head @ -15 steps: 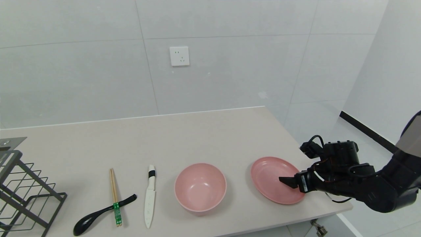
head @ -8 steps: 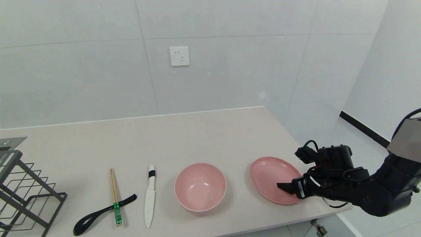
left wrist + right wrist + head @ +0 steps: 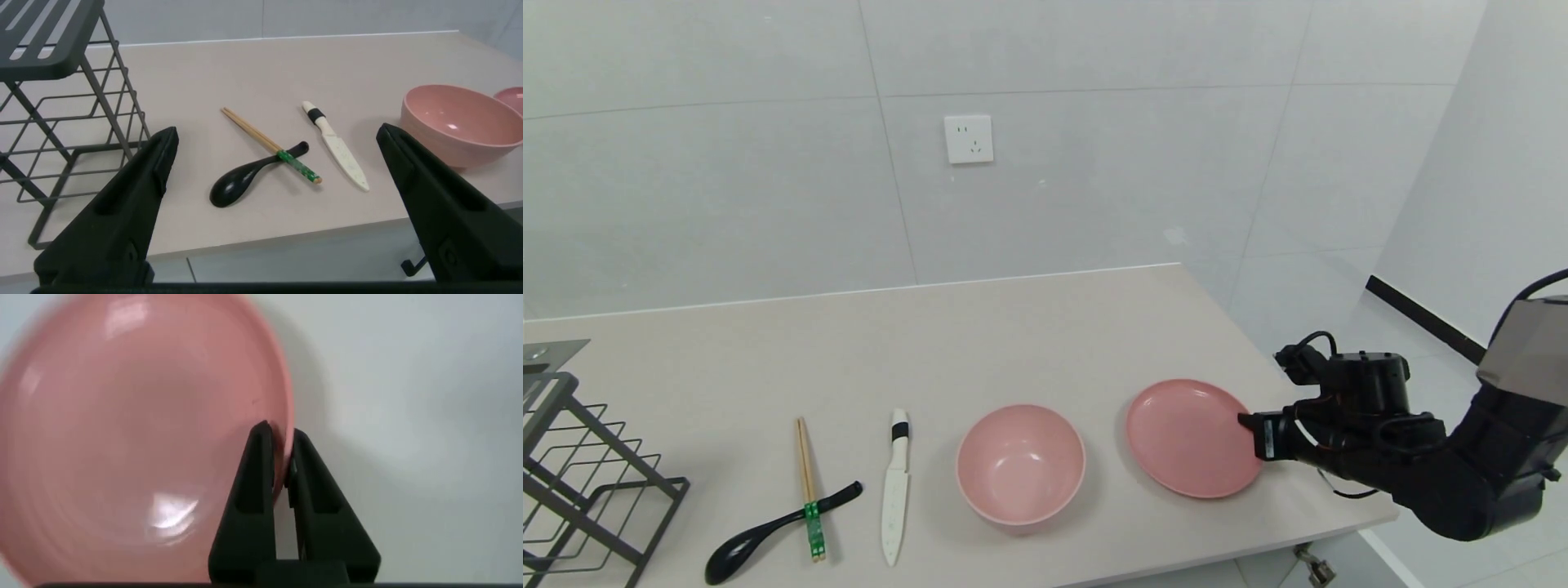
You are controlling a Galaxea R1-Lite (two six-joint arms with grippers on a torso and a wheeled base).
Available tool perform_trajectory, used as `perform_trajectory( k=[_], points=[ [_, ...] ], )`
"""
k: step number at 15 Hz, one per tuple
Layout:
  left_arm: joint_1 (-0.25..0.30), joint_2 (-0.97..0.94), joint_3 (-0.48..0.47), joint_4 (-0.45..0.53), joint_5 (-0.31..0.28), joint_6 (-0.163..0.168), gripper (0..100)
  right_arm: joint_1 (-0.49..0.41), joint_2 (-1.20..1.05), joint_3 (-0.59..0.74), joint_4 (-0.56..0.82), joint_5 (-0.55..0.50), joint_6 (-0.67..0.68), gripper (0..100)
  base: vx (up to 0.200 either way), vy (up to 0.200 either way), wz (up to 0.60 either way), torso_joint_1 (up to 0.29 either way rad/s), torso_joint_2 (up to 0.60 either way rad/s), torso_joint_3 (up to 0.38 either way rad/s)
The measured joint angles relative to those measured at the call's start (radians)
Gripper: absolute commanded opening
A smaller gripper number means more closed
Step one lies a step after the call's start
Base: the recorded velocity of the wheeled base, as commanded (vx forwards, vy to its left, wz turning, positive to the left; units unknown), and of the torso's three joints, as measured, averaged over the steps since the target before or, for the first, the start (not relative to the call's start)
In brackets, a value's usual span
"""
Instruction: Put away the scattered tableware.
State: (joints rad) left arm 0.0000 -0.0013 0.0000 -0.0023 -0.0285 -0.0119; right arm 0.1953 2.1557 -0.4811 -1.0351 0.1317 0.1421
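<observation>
Plate [image 3: 1188,437]: lower right of the head view, just right of the bowl [image 3: 1020,463], near the table's right edge.
Right gripper [image 3: 279,433]: clamped on the plate's right rim, one finger on each face.
Left gripper [image 3: 276,135]: fingers spread wide, holding nothing, raised before the table's front edge.
Knife [image 3: 895,490]: long axis near to far, black-banded handle toward the wall, tip toward the front edge.
Chopsticks [image 3: 809,486]: parallel to the knife, green-wrapped end nearest the front.
Spoon [image 3: 768,535]: black, handle pointing upper right, crossing the chopsticks.
Rack [image 3: 580,482]: dark wire, lower left.
Table [image 3: 1013,343]: pale beige, matte.
Room: grey-white tiled walls, socket [image 3: 968,139] on the back wall.
</observation>
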Motion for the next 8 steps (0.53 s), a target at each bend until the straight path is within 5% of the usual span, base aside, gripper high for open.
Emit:
perform_trajectory(
  k=[8],
  points=[
    [0.0, 0.0, 0.0, 0.0, 0.001, 0.0, 100, 0.025, -0.065, 0.305, -0.511, 0.031, 0.229, 0, 0.0, 0.0, 0.0, 0.0, 0.0, 0.0]
  ],
)
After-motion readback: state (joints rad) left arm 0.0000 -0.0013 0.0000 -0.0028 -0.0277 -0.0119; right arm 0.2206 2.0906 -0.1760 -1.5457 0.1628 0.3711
